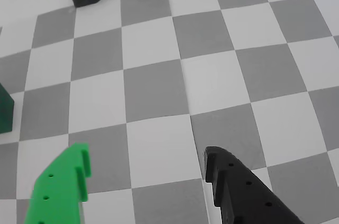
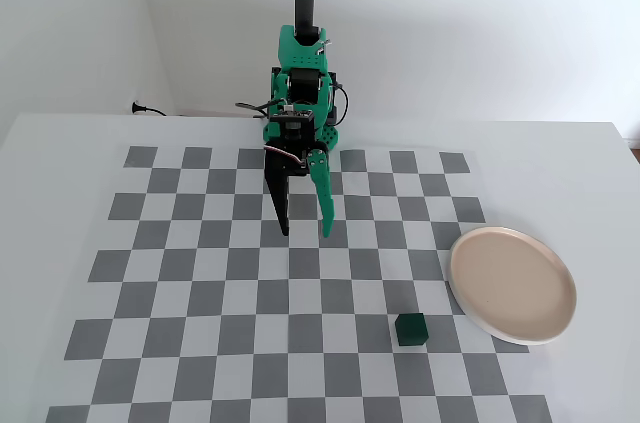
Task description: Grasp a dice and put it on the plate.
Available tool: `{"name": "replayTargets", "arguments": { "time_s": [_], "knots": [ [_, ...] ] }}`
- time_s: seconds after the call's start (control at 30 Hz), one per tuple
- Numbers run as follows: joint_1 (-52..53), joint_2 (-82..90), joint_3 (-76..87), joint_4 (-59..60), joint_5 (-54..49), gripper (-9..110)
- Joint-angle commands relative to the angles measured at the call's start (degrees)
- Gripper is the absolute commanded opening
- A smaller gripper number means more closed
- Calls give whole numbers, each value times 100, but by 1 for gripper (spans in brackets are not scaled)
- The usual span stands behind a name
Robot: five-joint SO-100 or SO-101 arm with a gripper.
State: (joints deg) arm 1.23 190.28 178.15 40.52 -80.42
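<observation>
While we look from the front edge of the desk (image 2: 60, 133) in the fixed view, the nearest thing is the dice (image 2: 410, 328), a small dark green cube resting on the checkered mat (image 2: 200, 293), just beside the near left rim of the plate (image 2: 512, 284) and apart from it by a narrow strip of mat. The plate lies to the right of the dice and slightly further back, cream and shallow, and we see nothing in it. Further back again, well apart from the dice and to its left, the gripper (image 2: 305, 234) hangs above the mat with its two fingers spread, one black and one green, and nothing between them. In the wrist view the gripper (image 1: 145, 168) shows the same wide gap over bare squares, and only a dark green corner, which we take for the dice (image 1: 5, 110), peeks in at the left edge.

We judge that the reach has already begun. The risk from here lies in the approach: the dice sits far off the gripper's line, so a descent without first swinging toward the dice would close on empty mat. The dice also lies close to the plate, so a finger coming down on that side could strike the rim, or nudge the cube away before the fingers meet around it
</observation>
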Motion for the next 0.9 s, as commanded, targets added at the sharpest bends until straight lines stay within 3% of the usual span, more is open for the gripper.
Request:
{"name": "replayTargets", "arguments": {
  "time_s": [0.0, 0.67, 0.87],
  "knots": [
    [-35, 88, -97, -290, -123, 22],
    [-686, -290, -211, -1099, -993, 27],
    [-782, -1600, -993, -1406, -905, 27]
  ]
}}
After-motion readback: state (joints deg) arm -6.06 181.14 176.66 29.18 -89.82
